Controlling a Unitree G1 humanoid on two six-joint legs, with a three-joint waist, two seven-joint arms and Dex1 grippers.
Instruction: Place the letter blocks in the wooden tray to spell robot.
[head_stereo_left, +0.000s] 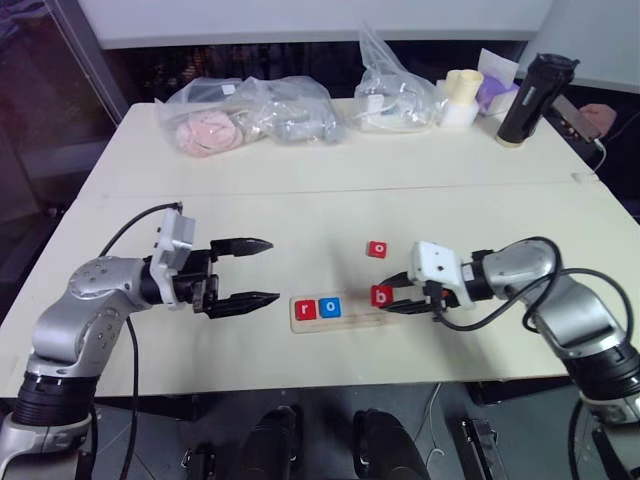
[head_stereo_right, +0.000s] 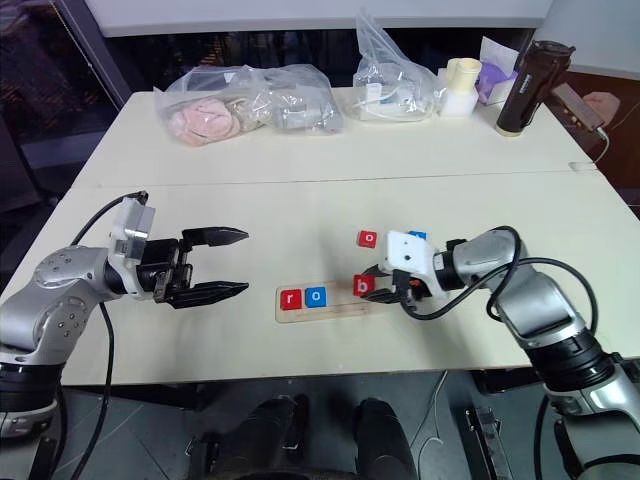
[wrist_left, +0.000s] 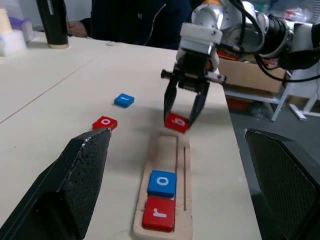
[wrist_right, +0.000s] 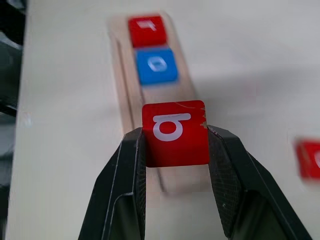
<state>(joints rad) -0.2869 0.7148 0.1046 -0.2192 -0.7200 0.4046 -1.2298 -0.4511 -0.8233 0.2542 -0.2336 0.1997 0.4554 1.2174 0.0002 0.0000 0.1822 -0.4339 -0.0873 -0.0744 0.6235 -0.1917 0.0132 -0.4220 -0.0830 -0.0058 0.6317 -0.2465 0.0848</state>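
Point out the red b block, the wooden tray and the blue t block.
red b block (wrist_right: 175, 132): right wrist view, its lettered top face.
wooden tray (wrist_left: 167, 150): left wrist view, bare floor past the blue o.
blue t block (wrist_left: 124, 100): left wrist view, top face.

You have five letter blocks here: three red, two blue. Two sit in the wooden tray (head_stereo_left: 350, 320), the red r (head_stereo_left: 305, 309) and the blue o (head_stereo_left: 331, 308). A third, the red b (head_stereo_left: 381, 295), hangs just above the tray's open end. The red o (head_stereo_left: 377, 249) and the blue block (wrist_left: 124, 100) lie beyond the tray. There is one tray. Far behind the tray you can count two clear plastic bags (head_stereo_left: 250, 112) and one black bottle (head_stereo_left: 530, 98).
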